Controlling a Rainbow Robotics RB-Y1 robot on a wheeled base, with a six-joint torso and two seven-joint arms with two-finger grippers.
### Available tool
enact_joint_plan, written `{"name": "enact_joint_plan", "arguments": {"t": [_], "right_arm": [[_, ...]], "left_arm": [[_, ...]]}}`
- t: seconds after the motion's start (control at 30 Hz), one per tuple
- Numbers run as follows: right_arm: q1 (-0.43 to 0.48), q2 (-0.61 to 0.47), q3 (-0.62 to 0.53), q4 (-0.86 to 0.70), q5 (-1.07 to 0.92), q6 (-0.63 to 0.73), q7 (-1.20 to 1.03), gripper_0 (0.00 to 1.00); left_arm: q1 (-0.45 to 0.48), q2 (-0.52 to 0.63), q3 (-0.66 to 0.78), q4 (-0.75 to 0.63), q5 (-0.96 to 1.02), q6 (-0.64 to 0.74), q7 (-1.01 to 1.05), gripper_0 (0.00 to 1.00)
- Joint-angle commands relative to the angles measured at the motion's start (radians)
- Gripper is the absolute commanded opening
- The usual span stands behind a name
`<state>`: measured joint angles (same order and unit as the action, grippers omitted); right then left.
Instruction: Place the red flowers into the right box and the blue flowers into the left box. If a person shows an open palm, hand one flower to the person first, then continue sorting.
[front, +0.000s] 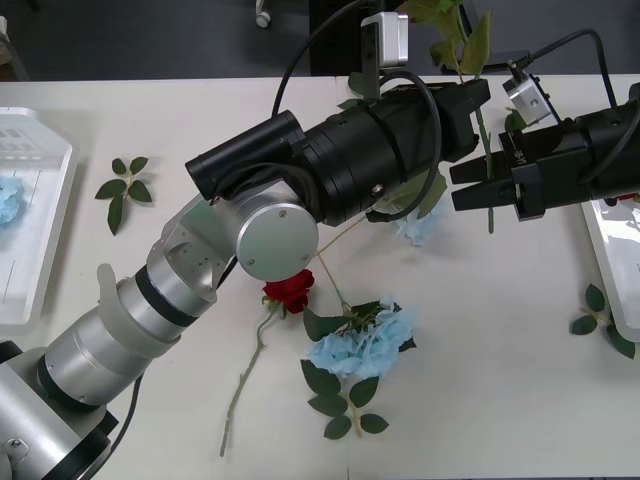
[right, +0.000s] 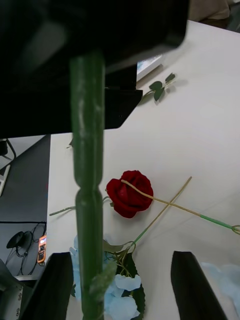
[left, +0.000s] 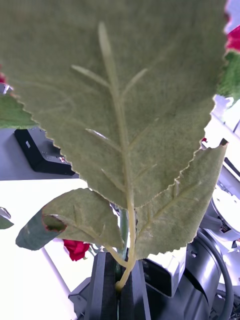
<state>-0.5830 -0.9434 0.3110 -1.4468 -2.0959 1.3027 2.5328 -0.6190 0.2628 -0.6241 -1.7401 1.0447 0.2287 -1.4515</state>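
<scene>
Using the white tabletop (front: 520, 400) as our landmark, nearest its front edge we see a pale sky-blue hydrangea head (front: 362, 340) lying flat, with a deep-red artificial rose (front: 289, 291) just beside it. Above mid-table our black left gripper (front: 478, 108) pinches a thin green flower stem (front: 484, 130), its broad serrated leaves (left: 125, 100) standing upright. Our black right gripper (front: 468, 187) hovers with fingers spread on either side of that stem. Farther off, the shallow white left tray (front: 30, 200) holds a blue bloom; the white right tray (front: 610, 260) lies at the table's opposite edge.
</scene>
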Motion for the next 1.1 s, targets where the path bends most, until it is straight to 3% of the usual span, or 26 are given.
{"name": "enact_joint_plan", "arguments": {"t": [0.03, 0.57, 0.63, 0.67, 0.7, 0.73, 1.1], "right_arm": [[0.008, -0.005, 0.003, -0.033, 0.019, 0.003, -0.039, 0.0], [0.008, -0.018, 0.007, -0.035, 0.025, 0.001, -0.083, 0.0], [0.008, -0.021, 0.007, -0.035, 0.022, 0.001, -0.086, 0.0], [0.008, -0.025, 0.007, -0.035, 0.023, 0.003, -0.089, 0.0], [0.006, -0.025, 0.007, -0.035, 0.022, 0.001, -0.091, 0.0], [0.008, -0.026, 0.007, -0.035, 0.022, 0.001, -0.092, 0.0], [0.008, -0.026, 0.007, -0.035, 0.027, 0.001, -0.112, 0.0]], "left_arm": [[-0.047, 0.019, -0.016, -0.013, 0.005, -0.016, 0.057, 0.0], [-0.047, 0.019, -0.016, -0.013, 0.005, -0.016, 0.057, 0.0], [-0.047, 0.019, -0.016, -0.013, 0.005, -0.016, 0.057, 0.38], [-0.047, 0.019, -0.016, -0.013, 0.005, -0.016, 0.057, 0.74], [-0.047, 0.019, -0.016, -0.013, 0.005, -0.016, 0.057, 0.92], [-0.047, 0.019, -0.016, -0.013, 0.005, -0.016, 0.057, 1.0], [-0.047, 0.019, -0.016, -0.013, 0.005, -0.016, 0.057, 1.0]]}}
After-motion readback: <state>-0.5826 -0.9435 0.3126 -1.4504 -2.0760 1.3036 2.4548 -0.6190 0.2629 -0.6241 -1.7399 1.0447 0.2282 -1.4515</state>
